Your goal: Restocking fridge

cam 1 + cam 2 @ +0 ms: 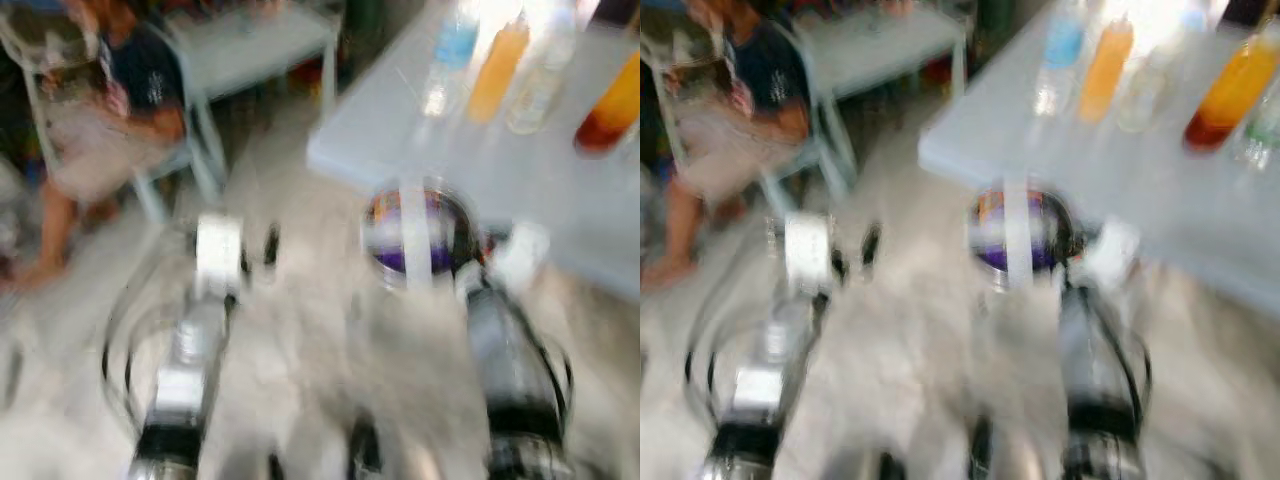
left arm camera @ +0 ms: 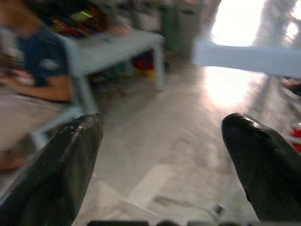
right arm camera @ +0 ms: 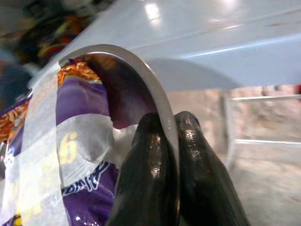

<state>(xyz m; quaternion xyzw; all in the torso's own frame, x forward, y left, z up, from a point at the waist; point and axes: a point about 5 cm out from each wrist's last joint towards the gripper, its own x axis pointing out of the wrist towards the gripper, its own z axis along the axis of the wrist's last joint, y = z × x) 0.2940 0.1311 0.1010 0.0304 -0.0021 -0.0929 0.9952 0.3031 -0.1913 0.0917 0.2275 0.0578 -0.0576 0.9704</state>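
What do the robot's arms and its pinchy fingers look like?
Both arms are silver with dark bands and thin black cables looping beside them. The left gripper and the right gripper each have two long, glossy black, rounded fingers.

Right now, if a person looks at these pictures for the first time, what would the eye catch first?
The right gripper, shut on the rim of a round metal bowl holding a purple snack packet crossed with clear tape, just before the pale blue table. On that table stand bottles of orange drink, blurred. To the left a person sits on a chair.
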